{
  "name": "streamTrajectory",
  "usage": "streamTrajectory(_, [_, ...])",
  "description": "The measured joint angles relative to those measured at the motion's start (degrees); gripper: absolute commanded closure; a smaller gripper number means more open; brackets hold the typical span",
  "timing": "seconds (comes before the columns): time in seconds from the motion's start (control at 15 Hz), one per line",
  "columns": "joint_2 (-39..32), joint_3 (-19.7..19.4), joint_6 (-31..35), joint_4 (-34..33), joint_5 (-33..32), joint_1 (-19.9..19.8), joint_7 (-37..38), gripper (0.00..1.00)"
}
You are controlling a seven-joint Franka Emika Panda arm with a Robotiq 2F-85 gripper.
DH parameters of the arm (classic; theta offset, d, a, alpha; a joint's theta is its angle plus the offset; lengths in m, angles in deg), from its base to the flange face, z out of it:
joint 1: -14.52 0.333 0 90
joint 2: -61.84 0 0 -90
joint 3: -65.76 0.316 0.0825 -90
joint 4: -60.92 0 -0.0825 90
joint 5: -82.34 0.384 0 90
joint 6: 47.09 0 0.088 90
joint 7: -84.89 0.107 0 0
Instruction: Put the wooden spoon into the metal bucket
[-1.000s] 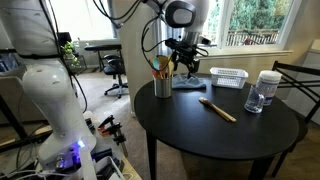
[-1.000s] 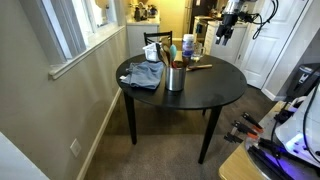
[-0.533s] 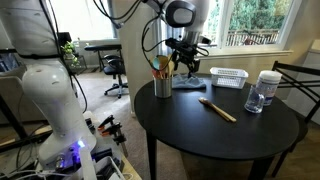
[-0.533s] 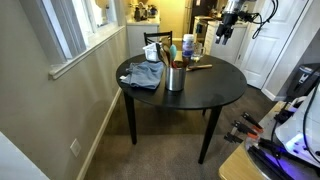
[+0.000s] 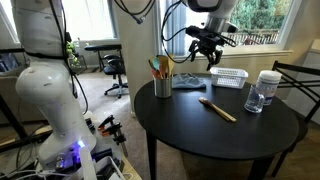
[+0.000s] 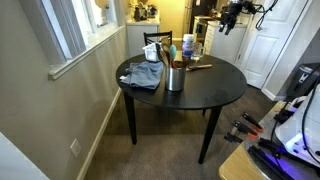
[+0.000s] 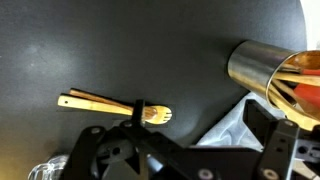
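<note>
You're hovering above the worktop [image 5: 190,135], gripper [image 5: 206,58] open and empty, so next drop onto the wooden spoon [image 5: 217,110], then carry it to the metal bucket [image 5: 162,87].

One round black table [image 5: 200,135] carries one wooden spoon [image 5: 218,110], one other wooden utensil, one metal bucket [image 5: 163,87], one white mesh basket [image 5: 229,78], one clear glass, one container with a white lid, and one crumpled grey cloth [image 6: 145,75]. The bucket holds several utensils [image 5: 160,67] (at least one green handle and one orange, though the full number cannot be made out). One dark chair [image 6: 156,40] stands at the table, and one office chair [image 5: 116,66] sits in the room behind.
</note>
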Motion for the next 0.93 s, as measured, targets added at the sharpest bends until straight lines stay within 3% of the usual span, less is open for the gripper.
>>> streamTrajectory(0.53, [-21.4,5.3,-10.0,-20.1,-4.0,-3.6,-5.9,0.0])
streamTrajectory(0.93, [-30.2,8.2,-11.4,-32.8,-9.1,-4.5,-7.7,0.0])
